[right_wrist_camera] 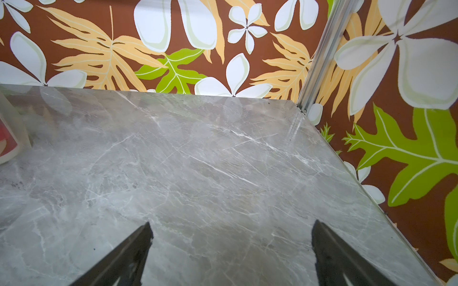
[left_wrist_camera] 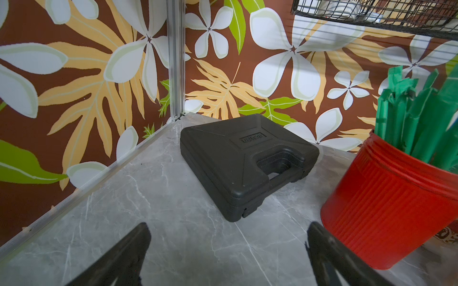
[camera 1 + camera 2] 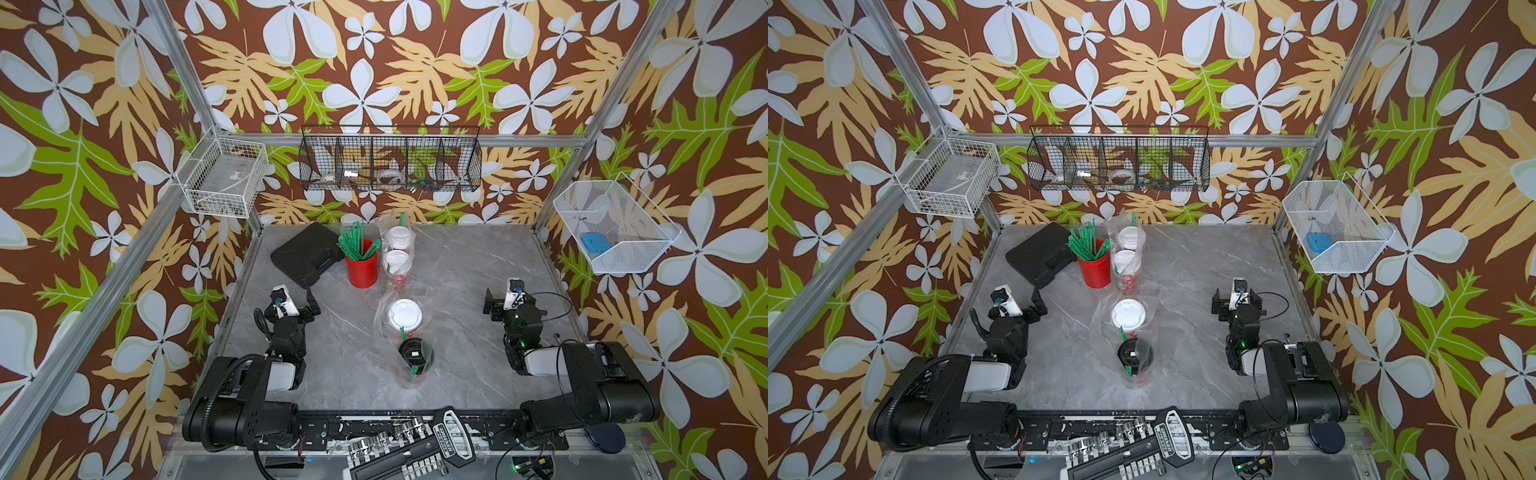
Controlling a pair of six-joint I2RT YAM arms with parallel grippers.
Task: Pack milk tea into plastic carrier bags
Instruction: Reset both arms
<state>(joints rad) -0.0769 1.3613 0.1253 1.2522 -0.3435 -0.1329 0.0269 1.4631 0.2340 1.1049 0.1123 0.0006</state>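
Both YAMs were mostly matte black: left arm (image 3: 243, 409) and right arm (image 3: 611, 392) had chunky, rounded base links, each with one white sleeve-like link (image 3: 278, 373) further up the chain. Each wrist had a white camera housing (image 3: 289, 307) with a black cap on top. A ribbed black conduit (image 3: 208, 409) ran along the left arm. The right arm had thin black cables (image 3: 552, 294) in loose loops and small green LEDs (image 3: 516, 319) lit. Left gripper (image 2: 229, 225) and right gripper (image 1: 232, 224) had plain black tapered fingers (image 2: 124, 255).
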